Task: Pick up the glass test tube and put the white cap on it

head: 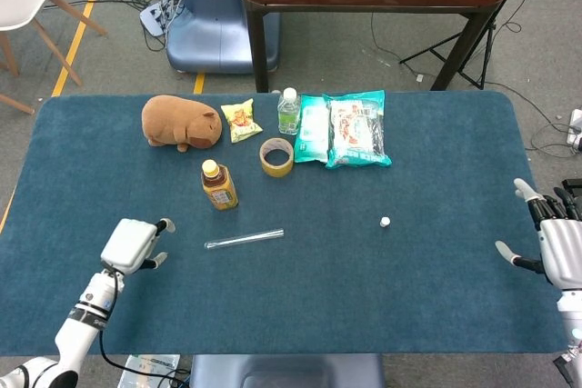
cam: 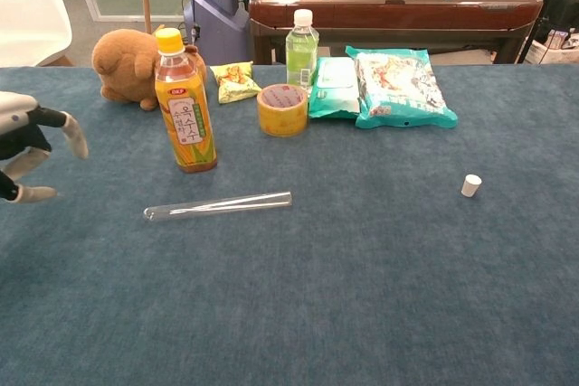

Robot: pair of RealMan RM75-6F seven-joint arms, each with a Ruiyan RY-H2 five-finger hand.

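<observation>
Test tube (head: 244, 239) is lying flat, light, smooth, probably slippery and breakable; pinching mid-length looks safest. Left hand (head: 129, 244) is hovering left of it with fingers released; right hand (head: 555, 247) is spread, empty, far from the cap (head: 385, 222).

Glass test tube (cam: 218, 205) flat on the blue table (cam: 362, 296), left hand (cam: 23, 146) empty beside it, fingers (cam: 72, 135) apart.

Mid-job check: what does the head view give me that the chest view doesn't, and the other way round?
Only the head view shows the right hand, open at the table's right edge, plus the whole blue table and the floor around it. Only the chest view shows the label on the orange bottle from the side. Both show the left hand, open and empty, left of the glass test tube, the white cap lying apart to the right, the plush toy, the tape roll and the snack packs.
</observation>
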